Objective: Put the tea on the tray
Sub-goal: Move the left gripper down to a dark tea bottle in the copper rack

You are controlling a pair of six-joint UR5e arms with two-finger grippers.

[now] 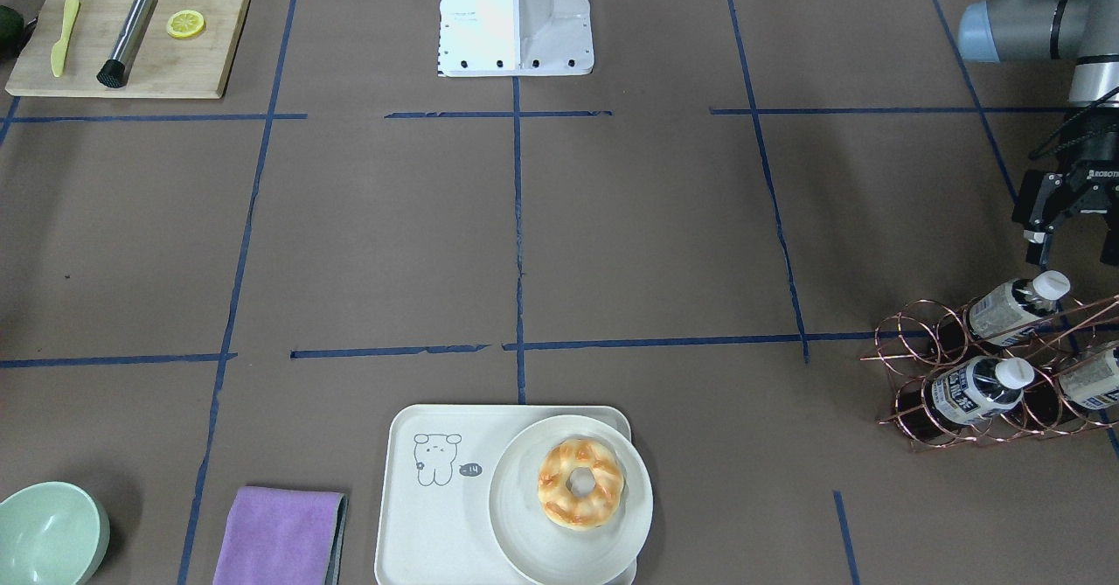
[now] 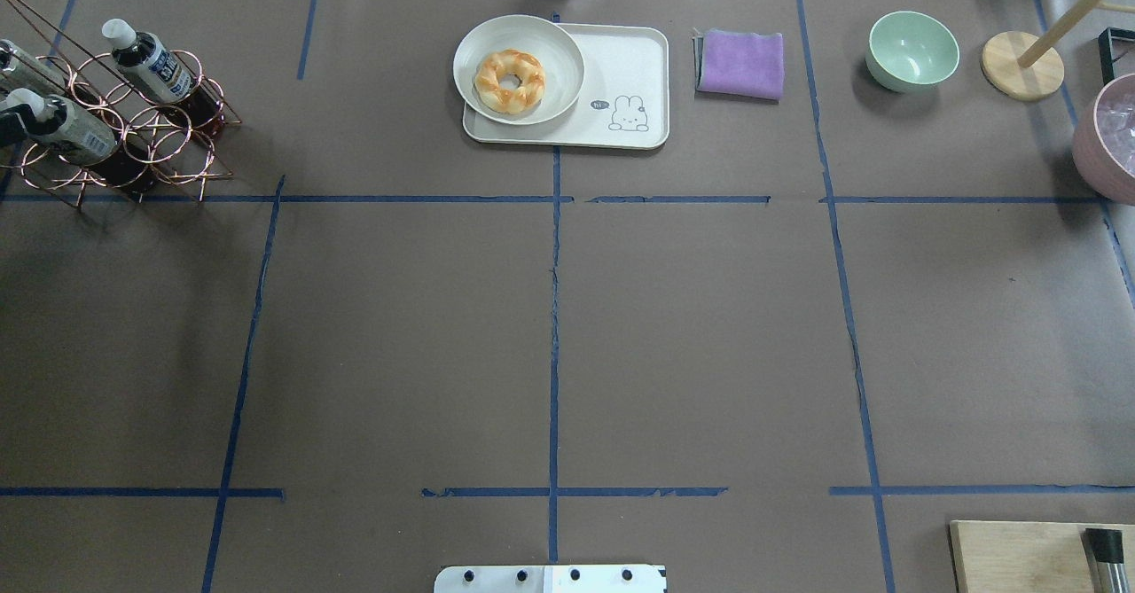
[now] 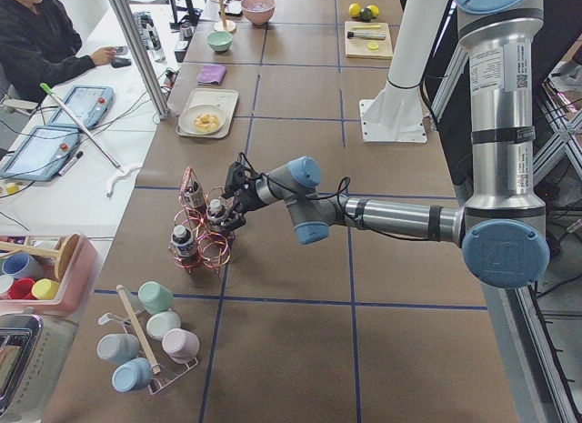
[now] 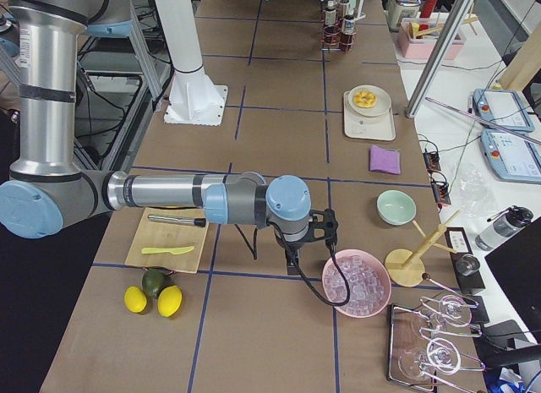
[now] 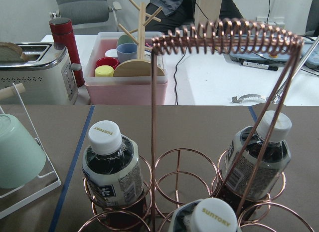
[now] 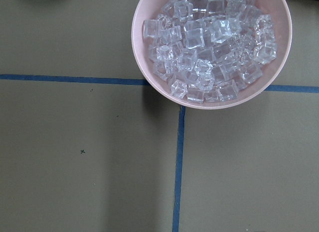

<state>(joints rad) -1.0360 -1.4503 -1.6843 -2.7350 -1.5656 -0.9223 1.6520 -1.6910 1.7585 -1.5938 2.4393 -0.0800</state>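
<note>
Left pincer [image 1: 1075, 248] near tea [image 1: 1014, 307] — wire rack [image 1: 913, 366] around

Standing in one wire rack [image 5: 224, 36]: three tea bottles [image 1: 1014, 305]. Sitting on one tray [image 1: 437, 524]: one plate [image 1: 524, 532] bearing one doughnut [image 1: 580, 483]. Lying nearby: one purple cloth [image 1: 280, 537], one green bowl [image 1: 48, 537], one cutting board [image 1: 175, 60].

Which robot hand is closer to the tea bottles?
Left. The left gripper hovers close beside the tea. The right gripper is far off at the table's other end, by the ice bowl.
</note>
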